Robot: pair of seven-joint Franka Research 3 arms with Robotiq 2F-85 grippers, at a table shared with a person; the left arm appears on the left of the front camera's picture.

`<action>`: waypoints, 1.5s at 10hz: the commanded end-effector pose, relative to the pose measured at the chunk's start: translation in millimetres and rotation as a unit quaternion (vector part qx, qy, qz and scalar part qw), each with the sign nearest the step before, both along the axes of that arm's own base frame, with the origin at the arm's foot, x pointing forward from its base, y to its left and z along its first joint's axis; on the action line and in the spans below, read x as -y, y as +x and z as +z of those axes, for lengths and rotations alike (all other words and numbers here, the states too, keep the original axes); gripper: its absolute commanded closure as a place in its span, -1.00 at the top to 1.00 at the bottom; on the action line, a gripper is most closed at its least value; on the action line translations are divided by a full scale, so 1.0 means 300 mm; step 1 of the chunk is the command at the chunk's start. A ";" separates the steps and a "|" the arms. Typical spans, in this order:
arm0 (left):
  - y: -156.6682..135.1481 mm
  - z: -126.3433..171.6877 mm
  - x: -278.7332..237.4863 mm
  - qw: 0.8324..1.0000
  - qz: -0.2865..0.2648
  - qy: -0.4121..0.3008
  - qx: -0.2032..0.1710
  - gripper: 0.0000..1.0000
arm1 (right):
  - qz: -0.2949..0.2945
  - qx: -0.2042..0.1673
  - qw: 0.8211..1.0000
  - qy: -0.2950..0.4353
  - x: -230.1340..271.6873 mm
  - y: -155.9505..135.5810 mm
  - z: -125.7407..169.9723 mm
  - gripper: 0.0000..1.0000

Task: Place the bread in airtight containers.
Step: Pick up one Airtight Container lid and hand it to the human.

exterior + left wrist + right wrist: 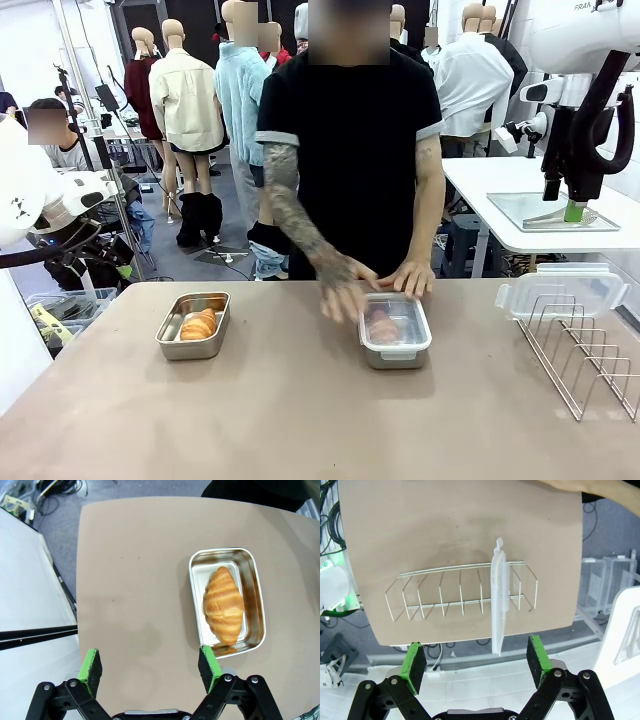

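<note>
Landmark: wire rack (585,350), at the table's right end.
Step in hand: person's hands (345,290) press a clear lid onto the right tin (395,335), which holds 1 croissant (383,325) under the lid.
Left tin (193,324): well to the left of the rack, uncovered, 1 croissant (223,605) lying inside it.
Spare lid (498,600): stands upright in a slot of the rack, free to be lifted.
Left gripper (150,667): jaws spread, empty, above the bare table (135,580) just beside the open tin.
Right gripper (476,660): jaws spread, empty, above the rack, roughly in line with the spare lid.
Progress: judged, both croissants are placed; 1 tin remains unlidded.
Next move: likely calls for taking the lid by its upper edge, carrying it left and pressing it onto the open tin.
Obstruction: the rack wires flank the lid closely; the person's forearms sit between rack and left tin.
</note>
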State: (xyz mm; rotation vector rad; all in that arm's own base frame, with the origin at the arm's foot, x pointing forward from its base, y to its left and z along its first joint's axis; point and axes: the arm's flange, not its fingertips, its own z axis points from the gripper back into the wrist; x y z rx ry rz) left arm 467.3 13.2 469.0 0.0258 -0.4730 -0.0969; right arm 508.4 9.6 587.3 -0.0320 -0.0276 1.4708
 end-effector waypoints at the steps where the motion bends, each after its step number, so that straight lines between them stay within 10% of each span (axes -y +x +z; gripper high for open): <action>1: 0.004 -0.001 -0.002 1.000 0.007 -0.005 0.006 1.00 | 0.000 0.000 1.000 -0.002 0.001 0.004 0.001 1.00; 15: 0.004 -0.001 -0.002 1.000 0.007 -0.005 0.006 1.00 | -0.017 0.003 1.000 0.000 0.008 0.012 -0.029 1.00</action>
